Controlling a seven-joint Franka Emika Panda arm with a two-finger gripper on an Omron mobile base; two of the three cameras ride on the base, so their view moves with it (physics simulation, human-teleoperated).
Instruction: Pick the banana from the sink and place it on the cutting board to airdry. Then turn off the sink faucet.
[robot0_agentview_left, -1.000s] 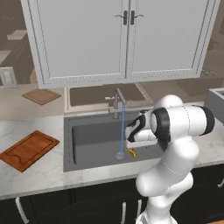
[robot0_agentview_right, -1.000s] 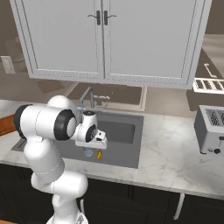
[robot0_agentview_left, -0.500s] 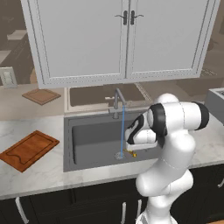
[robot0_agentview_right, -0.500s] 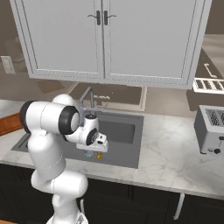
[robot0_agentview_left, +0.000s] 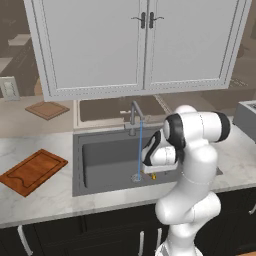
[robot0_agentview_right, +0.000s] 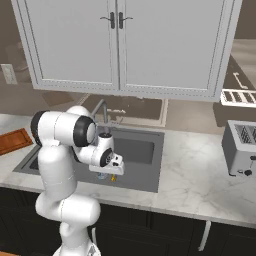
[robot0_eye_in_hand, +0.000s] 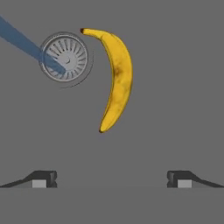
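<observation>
in the hand view the two dark fingers sit far apart at the bottom edge, wide open with nothing between them. above them on the flat dark floor of the sink lies the banana, curved, its darker tip close to the round metal drain. the banana is just beside the drain, not on it, and is clear of both fingers. a blue stream of water falls onto the drain.

from the left base view the gripper hangs low over the right part of the sink, with a bit of yellow from the banana showing under it. the water stream runs from the spout of the sink faucet down to the drain. the faucet stands at the back rim of the basin.

on the bench to the left of the sink lies the reddish-brown cutting board, bare, well apart from the banana. farther back in the shiny wall shows its smaller tan reflection.

in the right base view a toaster stands on the bench to the right, and white cabinet doors hang above the sink.
</observation>
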